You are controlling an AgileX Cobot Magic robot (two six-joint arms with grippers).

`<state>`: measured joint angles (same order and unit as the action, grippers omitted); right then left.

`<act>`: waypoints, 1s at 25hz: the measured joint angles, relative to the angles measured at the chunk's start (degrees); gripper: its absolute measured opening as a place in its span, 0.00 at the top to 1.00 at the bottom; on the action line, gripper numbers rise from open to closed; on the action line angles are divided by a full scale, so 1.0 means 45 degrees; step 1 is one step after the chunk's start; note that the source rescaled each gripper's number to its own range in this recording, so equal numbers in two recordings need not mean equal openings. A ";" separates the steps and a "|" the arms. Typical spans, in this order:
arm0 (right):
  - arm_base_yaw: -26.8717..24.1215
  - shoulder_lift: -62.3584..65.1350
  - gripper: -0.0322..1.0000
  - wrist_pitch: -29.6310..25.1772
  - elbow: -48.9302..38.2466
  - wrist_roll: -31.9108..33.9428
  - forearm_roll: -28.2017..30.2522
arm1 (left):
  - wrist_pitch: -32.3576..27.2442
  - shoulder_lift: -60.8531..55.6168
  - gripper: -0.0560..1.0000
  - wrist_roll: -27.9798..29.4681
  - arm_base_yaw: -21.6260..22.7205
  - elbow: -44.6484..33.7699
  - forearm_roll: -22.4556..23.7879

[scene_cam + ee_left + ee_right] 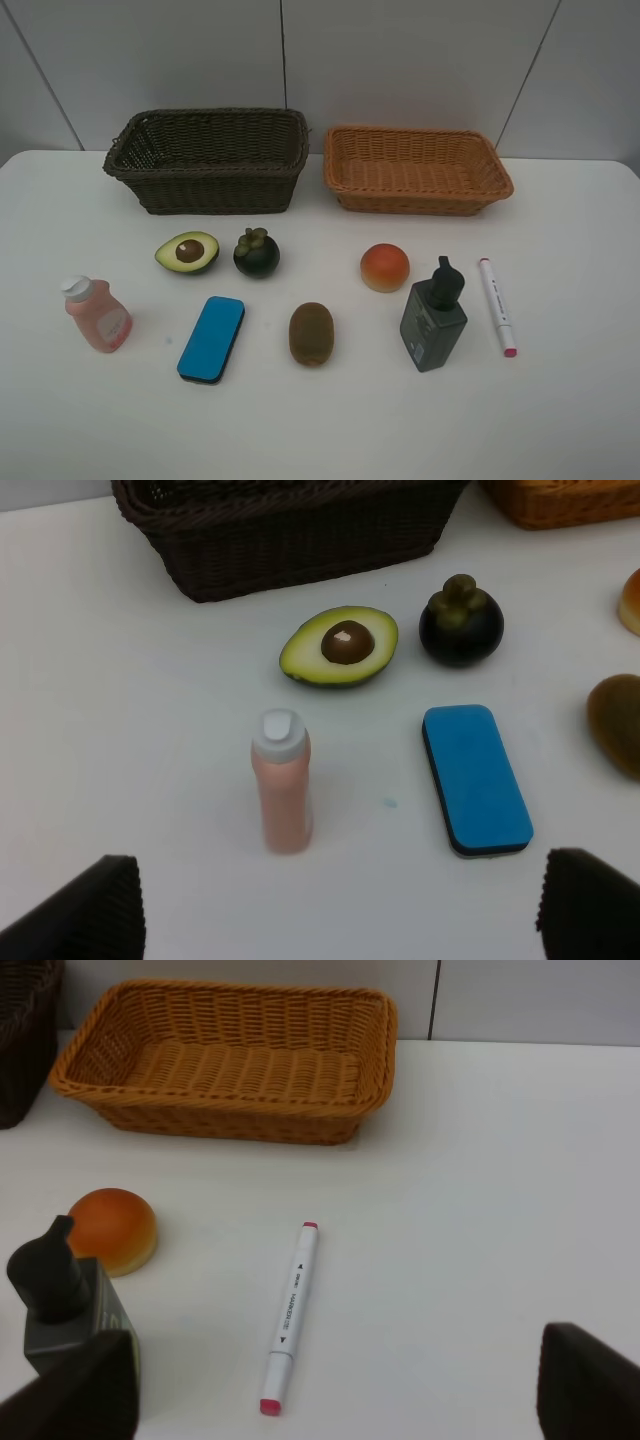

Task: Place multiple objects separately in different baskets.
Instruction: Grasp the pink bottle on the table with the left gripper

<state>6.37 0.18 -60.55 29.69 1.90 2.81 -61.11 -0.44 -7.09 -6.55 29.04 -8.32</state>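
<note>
Top view: a white desk (320, 440) w/ two wicker baskets at the back, side by side, not touching. The dark basket (215, 185) is on the left, the tan basket (415, 198) on the right. Both look empty.

All eight items sit on the desk in front, apart from each other. Avocado (188, 251) & mangosteen (257, 254) are near the dark basket, and the peach (385, 267) is nearer the tan one. Front row, left to right: pink bottle (98, 315), eraser (211, 338), kiwi (311, 333), pump bottle (434, 322), marker (497, 305).

My L tool (330, 920) is released, fingers spread wide, holding nothing. The pink bottle stands upright just ahead of it. My R tool (330, 1400) is also released & empty, w/ the marker lying flat ahead of it.

My read: nothing is sorted yet, so the step in hand is the first pick. To do it well:
- Centre the L tool on the bottle's body below the cap.
- Descend straight & close gently so the bottle doesn't tip toward the eraser.
- For the marker, turn the R tool so its fingers close across the barrel at mid-length, low to the desk.
- Lift above the basket rim before letting go.
</note>
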 joint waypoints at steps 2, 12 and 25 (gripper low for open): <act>0.0000 0.0000 0.00 0.0000 0.0000 0.0000 0.0000 | 0.0000 0.0000 0.02 0.0000 0.0000 0.0000 0.0000; 0.0000 0.0000 0.00 0.0000 0.0000 0.0000 0.0000 | 0.0000 0.0000 0.02 0.0000 0.0000 0.0000 0.0173; 0.0000 0.0000 0.00 0.0000 0.0000 0.0000 0.0000 | 0.0672 0.5456 0.02 0.2477 0.0000 0.0808 0.2071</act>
<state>6.37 0.18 -60.55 29.69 1.90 2.81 -58.09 24.11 4.05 -6.55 32.68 1.00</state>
